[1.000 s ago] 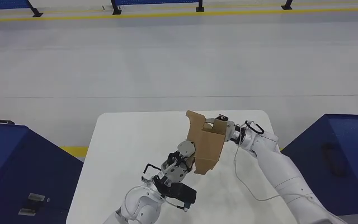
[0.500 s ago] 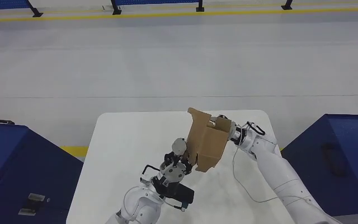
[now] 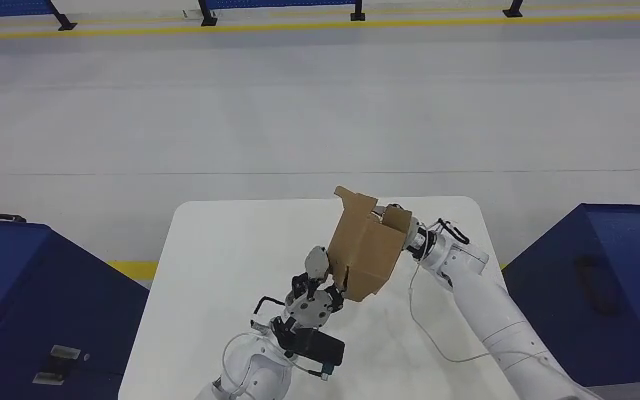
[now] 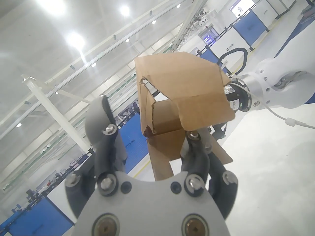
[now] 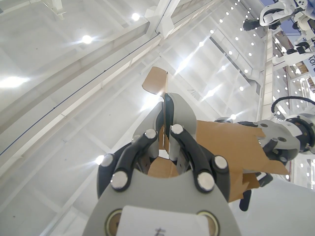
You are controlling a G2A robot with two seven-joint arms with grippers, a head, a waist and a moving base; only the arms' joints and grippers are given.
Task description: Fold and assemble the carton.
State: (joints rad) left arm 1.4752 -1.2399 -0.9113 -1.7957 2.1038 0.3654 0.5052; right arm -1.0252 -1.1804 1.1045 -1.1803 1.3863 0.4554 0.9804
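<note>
Fingers on the right gripper (image 5: 165,99) are pinched together on a thin panel of the carton (image 5: 233,143). The cardboard edge runs straight between the two pads, and I see no gap.

On the left gripper (image 4: 147,121) the fingers are spread wide and grip nothing. A narrow lower flap of the carton sits in the space between them. One finger (image 4: 195,148) is touching that flap or just beside it; I cannot tell which. The other finger (image 4: 104,124) stands free of the cardboard.

Position, from the top view: the carton (image 3: 365,250) is held up, tilted, over the right half of the desk (image 3: 230,260). It is partly opened, brown, with one flap standing up on the side toward the desk's far edge. Whether its lowest corner rests on the desk I cannot tell. The right gripper (image 3: 405,228) is over the desk's far right part. The left gripper (image 3: 322,272) is over the desk's middle, toward the near edge, against the carton's lower side.
</note>
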